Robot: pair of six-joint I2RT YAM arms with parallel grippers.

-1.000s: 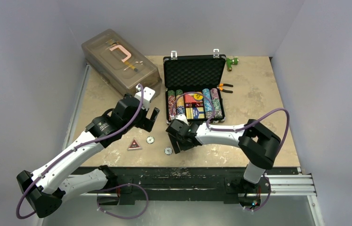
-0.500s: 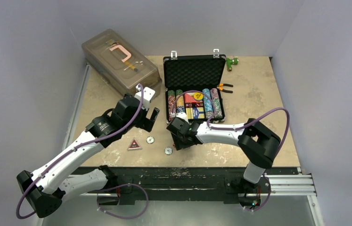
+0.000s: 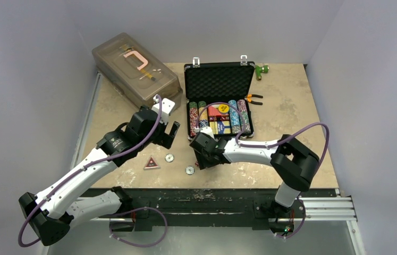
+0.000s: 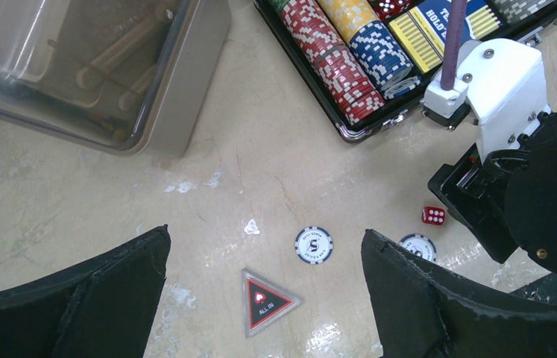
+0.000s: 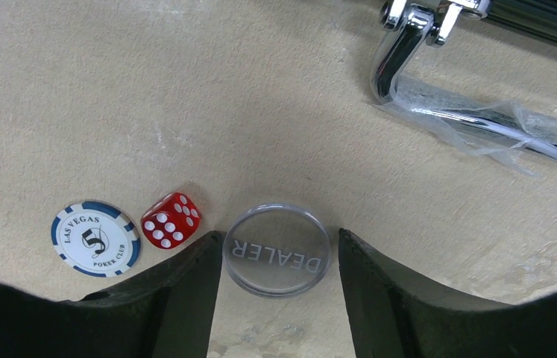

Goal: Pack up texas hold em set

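Now the right hand (image 5: 279, 237) is closing on the clear round DEALER disc (image 5: 277, 253).
It lies flat, word upside down; left hand (image 4: 265, 233) wide open, empty.

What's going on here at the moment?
The poker set is being packed. The briefcase lies open with chip rows inside. The right hand is down at the table in front of it, fingers either side of the clear DEALER disc; whether they already pinch it I can't tell. The left hand hovers wide open. A red die, two loose chips and a triangular ALL IN marker lie beside the case.
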